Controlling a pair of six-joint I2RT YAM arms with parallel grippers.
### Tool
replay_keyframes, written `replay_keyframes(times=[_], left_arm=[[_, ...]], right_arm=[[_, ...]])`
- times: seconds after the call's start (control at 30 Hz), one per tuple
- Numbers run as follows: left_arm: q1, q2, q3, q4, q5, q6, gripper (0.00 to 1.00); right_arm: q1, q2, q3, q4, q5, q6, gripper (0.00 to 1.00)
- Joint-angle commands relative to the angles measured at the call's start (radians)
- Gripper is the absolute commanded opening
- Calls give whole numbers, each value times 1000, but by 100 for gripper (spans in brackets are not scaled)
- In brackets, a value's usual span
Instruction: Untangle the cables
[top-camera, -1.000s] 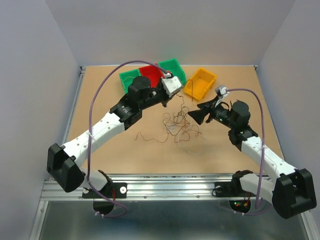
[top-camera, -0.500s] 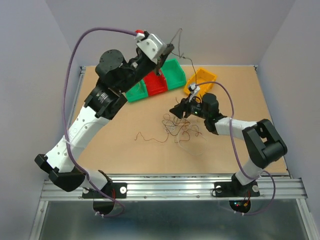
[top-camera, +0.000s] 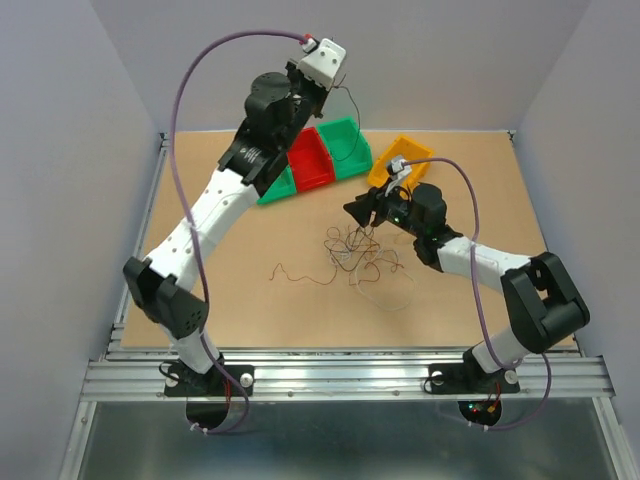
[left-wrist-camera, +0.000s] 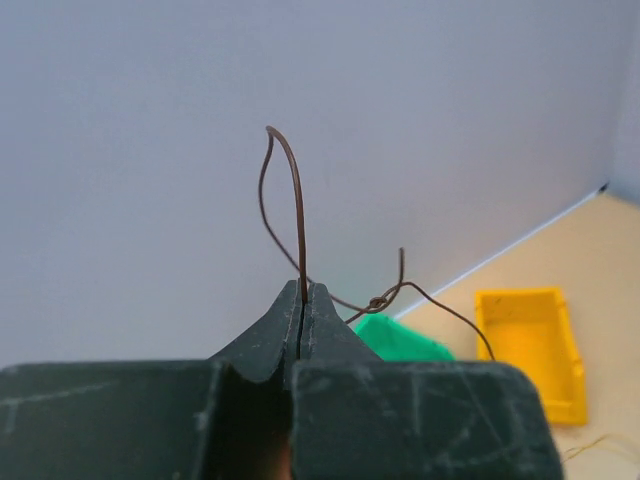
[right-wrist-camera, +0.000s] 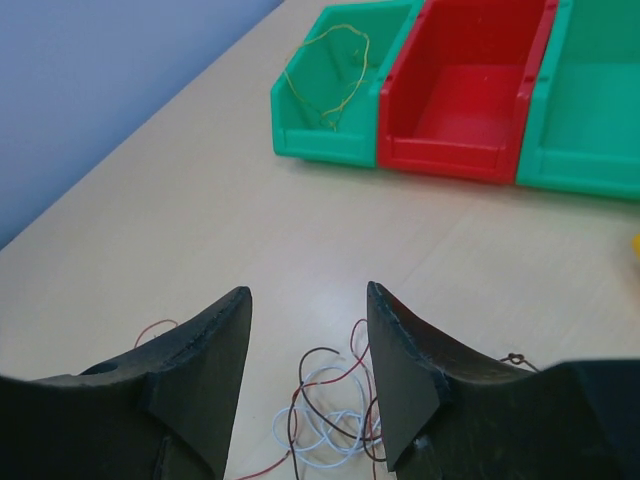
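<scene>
**Left hand holding one brown wire aloft, right hand spread over the tangle**

Nearest to the arm bases, we note a single brown strand lying in a wavy line on the surface, trailing out of the tangle.

Just beyond it and to the right sits the tangle of cables: thin brown, white and orange loops crossing one another, flat on the surface. In the right wrist view its white and brown loops lie below the fingertips.

The right hand hangs at the far edge of the tangle. Its jaws are spread with nothing between them, and we cannot tell whether they touch any loop.

Further back stand the bins. A green bin has a yellow wire curled inside, with a red bin and a second green bin next to it. A yellow bin stands apart to the right.

Farthest and highest, near the back wall, the left hand is raised well above the bins. Its jaws are pressed together on a brown wire. One end arcs up from the tips; the other trails off through a small twist toward the bins
</scene>
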Motion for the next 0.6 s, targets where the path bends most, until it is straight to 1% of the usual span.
replay_keyframes(times=[0.0,0.13,0.33,0.47,0.57], left_arm=[[51,129,39,37,-105,72,0],[111,255,56,50,-160,120,0],[213,421,64,108,-139,128,0],[237,515,42,136,-128,154,0],[237,536,7,137,-116,165,0]], right_arm=[[5,-109,-35,-19,121,-42,55],[5,-186,-66,-63,195,-49,55],[5,-280,-106,-102,267,-59,55],[5,-317,-121,-112,282,-59,55],[5,-331,-129,-117,290,-59,55]])
